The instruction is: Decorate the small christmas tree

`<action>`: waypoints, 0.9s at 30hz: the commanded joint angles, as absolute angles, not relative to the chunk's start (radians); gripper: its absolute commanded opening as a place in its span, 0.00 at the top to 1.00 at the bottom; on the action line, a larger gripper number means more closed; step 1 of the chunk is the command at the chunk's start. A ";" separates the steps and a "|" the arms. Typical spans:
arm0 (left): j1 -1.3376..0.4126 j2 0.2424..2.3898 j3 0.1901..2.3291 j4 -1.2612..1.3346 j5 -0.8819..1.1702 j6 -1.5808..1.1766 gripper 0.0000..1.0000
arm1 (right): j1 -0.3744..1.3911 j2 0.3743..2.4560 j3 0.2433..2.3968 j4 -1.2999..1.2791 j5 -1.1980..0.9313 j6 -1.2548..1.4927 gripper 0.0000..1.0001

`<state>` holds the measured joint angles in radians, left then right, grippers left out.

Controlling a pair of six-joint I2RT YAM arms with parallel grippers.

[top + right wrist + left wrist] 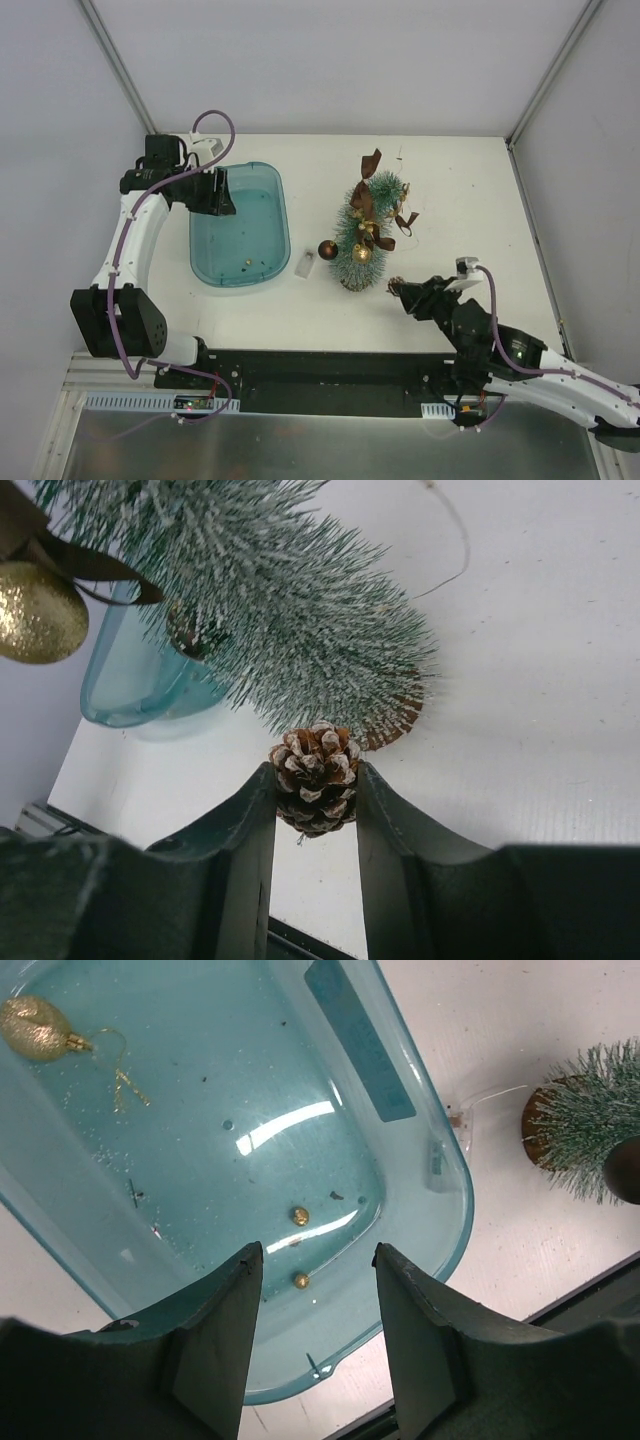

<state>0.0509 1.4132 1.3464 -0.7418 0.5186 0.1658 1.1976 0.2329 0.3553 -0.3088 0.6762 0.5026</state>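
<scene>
Two arms seen from above: tree (pixel 358 240) mid-desk (pixel 470 200), right of the tray (pixel 283 200). It looks upright on its base; its long axis reads base near, tip far.

Left wrist: left tool (pixel 312 1260) half open, empty, above the tray, probably after a gold bead (pixel 300 1216).

Right wrist: right tool (pixel 316 780) pinches a pinecone (pixel 316 765) just beside the tree's base, likely meant for a low branch.
</scene>
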 commanded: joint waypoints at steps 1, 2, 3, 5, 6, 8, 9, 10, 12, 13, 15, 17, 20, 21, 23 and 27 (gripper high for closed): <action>0.002 1.436 1.405 -0.744 0.571 0.144 0.52 | 1.181 0.147 0.397 -0.408 0.799 0.577 0.78; 0.002 1.443 1.413 -0.744 0.569 0.146 0.52 | 1.181 0.132 0.400 -0.422 0.816 0.589 0.78; -0.032 1.456 1.420 -0.744 0.568 0.146 0.52 | 1.180 0.120 0.402 -0.426 0.833 0.600 0.79; -0.051 1.479 1.436 -0.742 0.568 0.146 0.52 | 1.175 0.094 0.405 -0.437 0.867 0.623 0.79; -0.057 1.491 1.443 -0.741 0.569 0.144 0.52 | 1.175 0.084 0.406 -0.437 0.882 0.624 0.80; -0.069 1.519 1.463 -0.738 0.572 0.147 0.53 | 1.173 0.071 0.411 -0.434 0.911 0.632 0.80; -0.074 1.532 1.474 -0.736 0.574 0.149 0.53 | 1.170 0.072 0.416 -0.425 0.917 0.627 0.80; -0.077 1.543 1.483 -0.732 0.580 0.149 0.52 | 1.172 0.078 0.423 -0.422 0.925 0.624 0.81; -0.081 1.566 1.502 -0.726 0.594 0.144 0.53 | 1.167 0.098 0.437 -0.414 0.942 0.633 0.81; -0.087 1.578 1.512 -0.721 0.601 0.143 0.53 | 1.167 0.110 0.443 -0.401 0.945 0.634 0.82; -0.095 1.600 1.526 -0.715 0.610 0.137 0.53 | 1.160 0.138 0.452 -0.355 0.940 0.626 0.82; -0.103 1.618 1.534 -0.707 0.618 0.138 0.53 | 1.149 0.169 0.463 -0.334 0.940 0.630 0.82; -0.106 1.635 1.537 -0.693 0.633 0.135 0.53 | 1.120 0.210 0.476 -0.295 0.921 0.640 0.83; -0.106 1.640 1.536 -0.686 0.643 0.133 0.53 | 1.105 0.222 0.479 -0.273 0.902 0.640 0.83; -0.107 1.644 1.532 -0.675 0.653 0.130 0.53 | 1.059 0.259 0.488 -0.244 0.855 0.652 0.84; -0.107 1.649 1.522 -0.657 0.676 0.123 0.53 | 0.930 0.337 0.500 -0.201 0.721 0.701 0.85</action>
